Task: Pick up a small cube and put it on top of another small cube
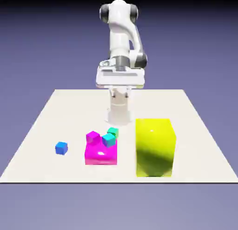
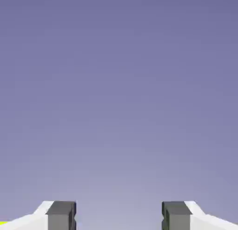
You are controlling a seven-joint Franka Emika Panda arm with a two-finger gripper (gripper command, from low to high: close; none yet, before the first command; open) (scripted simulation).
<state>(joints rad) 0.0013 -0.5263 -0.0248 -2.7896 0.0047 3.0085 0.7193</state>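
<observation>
Where the worktop [image 1: 42,131] lies closest to the exterior view, a tall yellow block [image 1: 155,147] stands toward the exterior view's right. To its left, near the middle, sits a low magenta block [image 1: 100,155]. A small blue cube [image 1: 61,148] rests alone further toward the exterior view's left, well apart from the magenta block. A small magenta cube [image 1: 93,137] and a small cyan cube [image 1: 109,140] show at the far edge of the magenta block; whether they rest on it or behind it cannot be told. A small green cube [image 1: 113,131] lies just behind the cyan cube. Beyond these, the white arm [image 1: 122,43] rises from its base at the far side, folded, with its hand raised well above the cubes. In the hand view, the tool [image 2: 119,216] shows both grey fingertips [image 2: 61,215] spread well apart with only backdrop between them, gripping nothing.
</observation>
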